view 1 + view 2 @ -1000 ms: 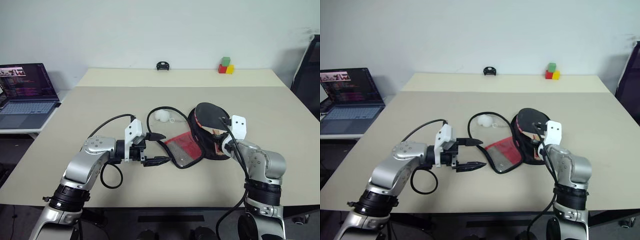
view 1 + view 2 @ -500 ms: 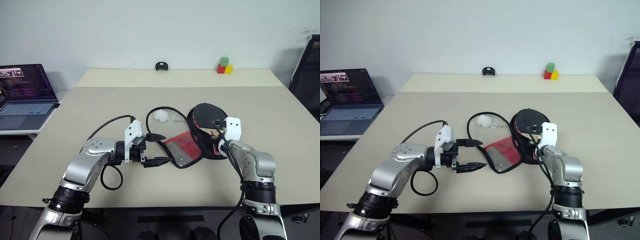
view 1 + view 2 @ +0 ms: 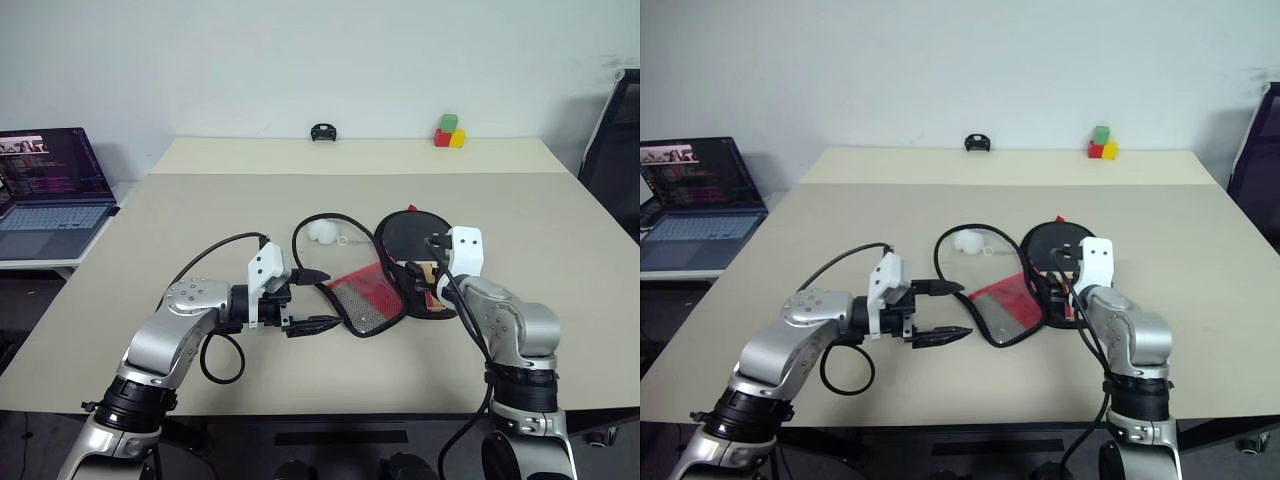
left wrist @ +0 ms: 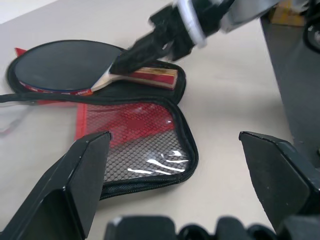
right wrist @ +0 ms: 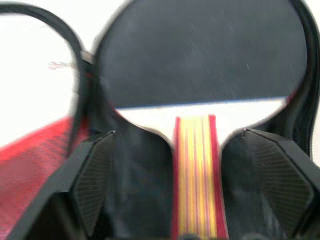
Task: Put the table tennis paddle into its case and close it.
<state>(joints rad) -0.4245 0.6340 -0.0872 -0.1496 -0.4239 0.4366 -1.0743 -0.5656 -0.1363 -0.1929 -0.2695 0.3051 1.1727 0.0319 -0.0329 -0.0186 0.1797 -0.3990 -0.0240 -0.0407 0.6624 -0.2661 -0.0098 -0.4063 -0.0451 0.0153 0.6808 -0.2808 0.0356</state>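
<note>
While the case [image 3: 385, 285] lies unzipped at the centre of the frame on the beige desk [image 3: 200, 215], the table tennis paddle [image 4: 65, 65] rests inside its right half, black rubber face up and the striped wooden handle lying over the black lining. The mesh lid of the case, showing red beneath, is folded flat toward the lower left of that half, and the zippered edge runs round both halves.

The right gripper [image 5: 175, 170] sits at the right of centre in the head view, above the handle end of the paddle. Its jaws are spread, one on either side of the handle, and not clenched on it; whether a fingertip brushes the wood I cannot tell, as the close view is blurred.

The left gripper [image 3: 312, 298] hovers at the lower centre-left of the frame, pointing across toward the mesh lid, just beside its edge and apart from it. Its jaws are released wide, with nothing between them.

A small white ball [image 3: 321, 231] lies in the clear upper part of the case's lid, within the curve of its black zippered edge. At the upper right of the frame, coloured blocks [image 3: 449, 131] stand at the desk's far edge, and a small black object [image 3: 322, 131] sits at the upper centre. An open laptop [image 3: 45, 190] stands at the left edge.
</note>
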